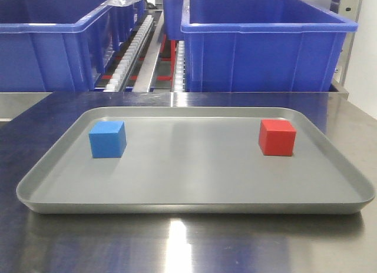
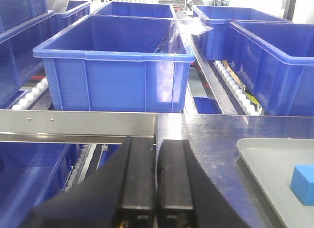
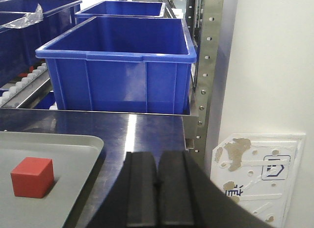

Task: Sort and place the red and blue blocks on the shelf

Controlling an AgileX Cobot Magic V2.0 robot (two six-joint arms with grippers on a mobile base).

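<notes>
A blue block (image 1: 108,139) rests on the left side of the grey tray (image 1: 194,190), and a red block (image 1: 277,137) rests on its right side. The shelf (image 1: 144,55) with roller rails and blue bins stands behind the table. In the left wrist view my left gripper (image 2: 157,142) is shut and empty, left of the tray, with the blue block (image 2: 303,184) far to its right. In the right wrist view my right gripper (image 3: 157,156) is shut and empty, right of the tray, with the red block (image 3: 32,176) to its left.
Large blue bins (image 1: 265,40) (image 1: 53,40) sit on the shelf rails. The steel table (image 1: 188,243) carries the tray. A perforated steel post (image 3: 208,66) and a white wall (image 3: 274,66) stand at the right. A clear plastic sheet (image 2: 184,29) lies over one bin's rim.
</notes>
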